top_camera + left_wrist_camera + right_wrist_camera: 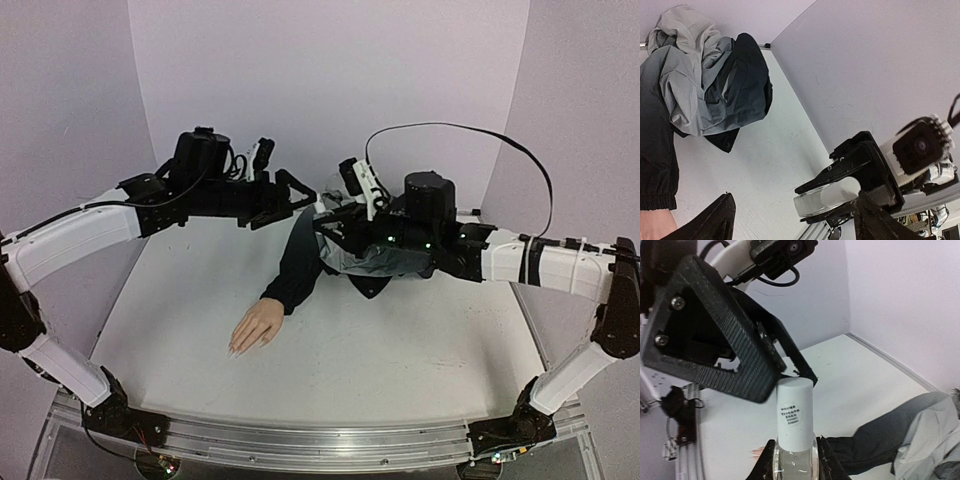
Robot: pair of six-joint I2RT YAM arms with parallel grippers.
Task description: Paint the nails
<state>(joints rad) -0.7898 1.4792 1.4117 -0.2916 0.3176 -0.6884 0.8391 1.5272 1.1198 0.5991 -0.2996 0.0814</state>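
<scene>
My right pincer [796,455] pinches the bottle [794,415]; left pincer [292,202] is spread beside its cap. Crumpled jacket [385,262] below; mannequin hand [255,328] on the worktop [420,350], near-left.

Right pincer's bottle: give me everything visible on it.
Small clear glass-looking bottle with a tall white cylindrical cap in place. The cap carries a round sticker with black print. Contents look colourless. The right pincer is shut on the clear body, holding the bottle above the white table. The open left pincer straddles the cap, with one black fingertip at its top edge; contact is unclear.
</scene>
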